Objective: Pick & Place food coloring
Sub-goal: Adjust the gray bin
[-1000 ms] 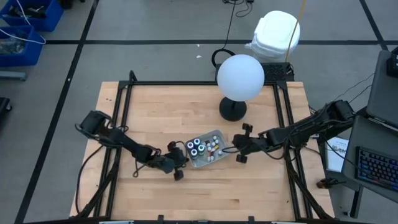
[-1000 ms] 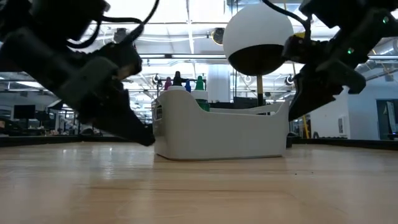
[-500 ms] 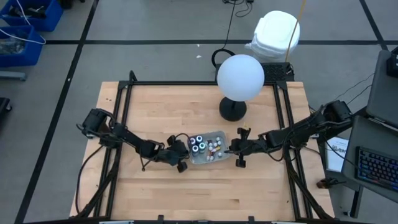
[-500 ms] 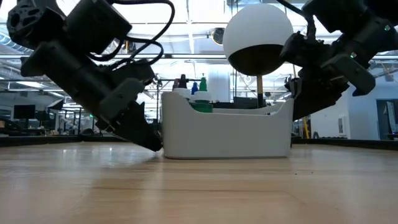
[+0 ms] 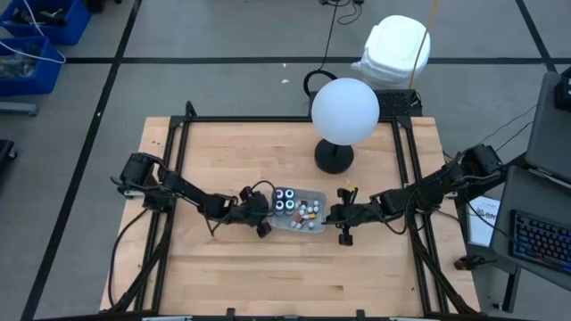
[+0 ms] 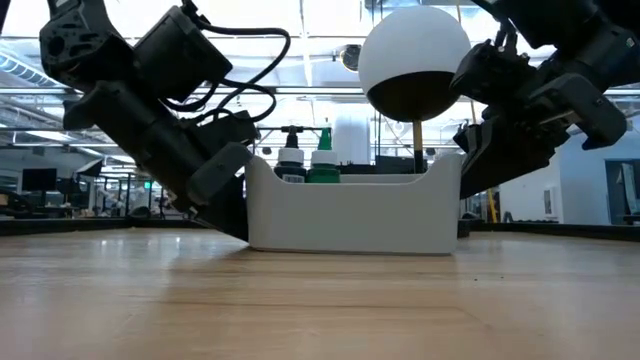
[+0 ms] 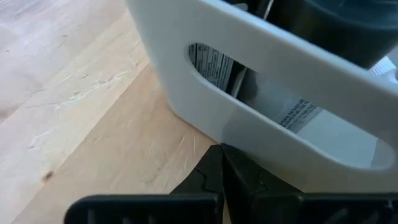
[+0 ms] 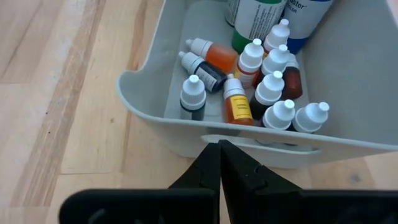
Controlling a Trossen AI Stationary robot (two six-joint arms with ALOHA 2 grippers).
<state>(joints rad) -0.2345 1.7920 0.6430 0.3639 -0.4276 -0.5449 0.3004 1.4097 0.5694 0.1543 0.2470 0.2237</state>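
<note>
1. High view first: the food coloring [image 5: 302, 210] sits bunched inside a white tray [image 5: 314, 225] near the middle of the wooden tabletop [image 5: 223, 160], in front of a white globe lamp [image 5: 344, 110].
2. Left gripper [image 5: 261, 214] is low at one short end of that tray, fingers pinched fully together and holding nothing; its wrist view puts the tips right at the foot of the tray wall, under a slot handle.
3. Right gripper [image 5: 335, 216] mirrors it at the opposite end, fingers likewise pressed together and empty, tips at the rim.
4. Right wrist view looks into the tray: small dropper bottles [image 8: 273, 99] with white caps, some orange or red, some dark, several standing and a few lying over, with larger bottles behind them.
5. Progress, as I read it: no bottle is lifted or set outside the tray, so all the picking and placing looks still to do; the two arms have only been pushing the tray straight.
6. Writing: printed labels show through the slot and on the big bottles, but I can't make out any words.
</note>
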